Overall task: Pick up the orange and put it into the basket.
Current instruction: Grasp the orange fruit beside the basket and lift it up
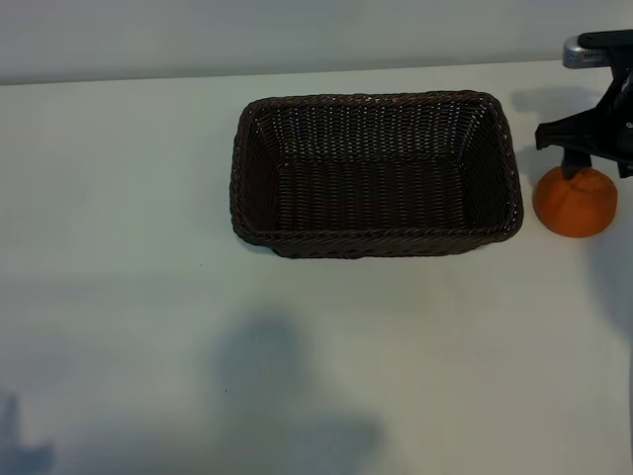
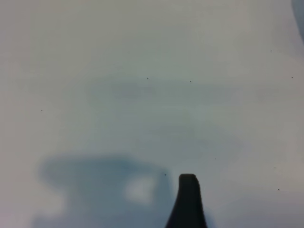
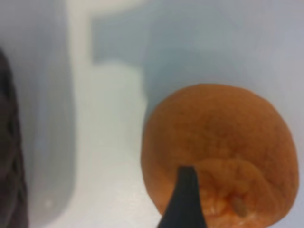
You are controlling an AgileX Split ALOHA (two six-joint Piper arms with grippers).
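- The orange (image 1: 575, 203) sits on the desk (image 1: 119, 198) near its right edge, just beside the basket's (image 1: 376, 247) right end.
- The right gripper (image 1: 591, 148) hovers directly above the orange, jaws spread wide, gripping nothing.
- The left gripper's finger (image 2: 187, 204) shows over bare desk; it stands open and empty.

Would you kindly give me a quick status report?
Right gripper open, directly over the orange. Orange on table, right of the empty basket. Left gripper open, idle. Path clear.
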